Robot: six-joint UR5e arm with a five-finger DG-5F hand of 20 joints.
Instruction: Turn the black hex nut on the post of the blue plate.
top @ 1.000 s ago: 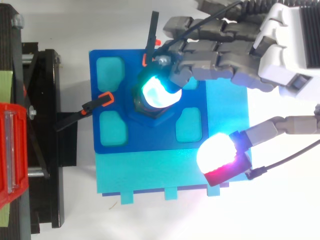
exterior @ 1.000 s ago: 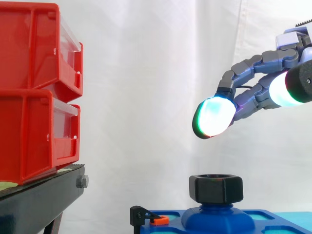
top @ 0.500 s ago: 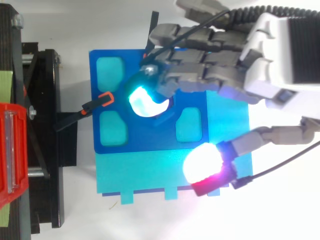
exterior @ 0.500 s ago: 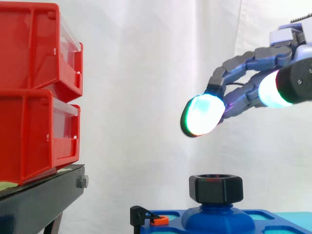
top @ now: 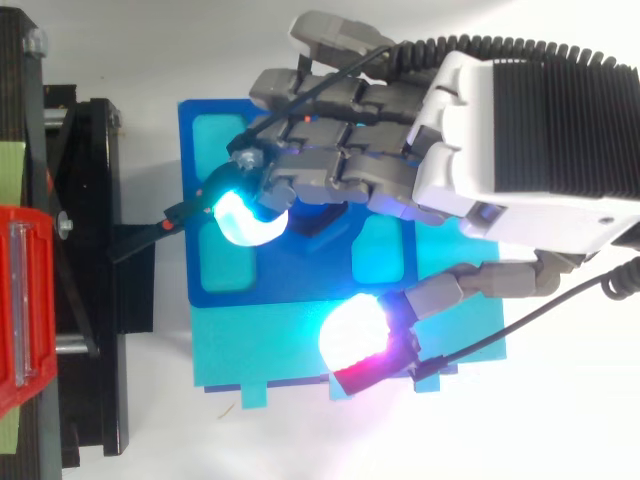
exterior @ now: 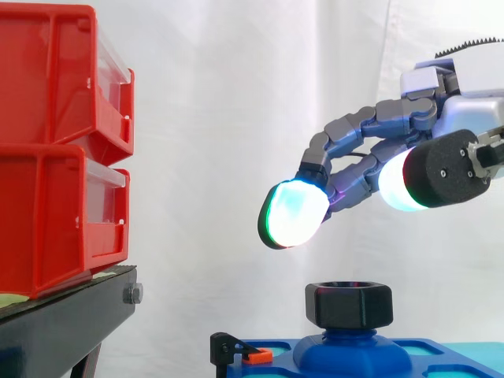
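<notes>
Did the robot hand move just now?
Yes. The robot hand slid left, toward the red bins, and dipped closer to the black hex nut.

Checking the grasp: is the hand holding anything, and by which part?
Nothing is held. The hand hovers above the black hex nut on the blue plate, its fingers relaxed and clear of the nut.

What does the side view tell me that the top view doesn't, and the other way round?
Side view: the black hex nut, with open air between it and the robot hand's glowing fingertip above; also two red bins stacked. Top view: the blue plate's layout, its cyan pockets and an orange-tipped clamp at its left edge, with the fingers reaching across the plate. Both: the robot hand, the blue plate and the black stand.
</notes>
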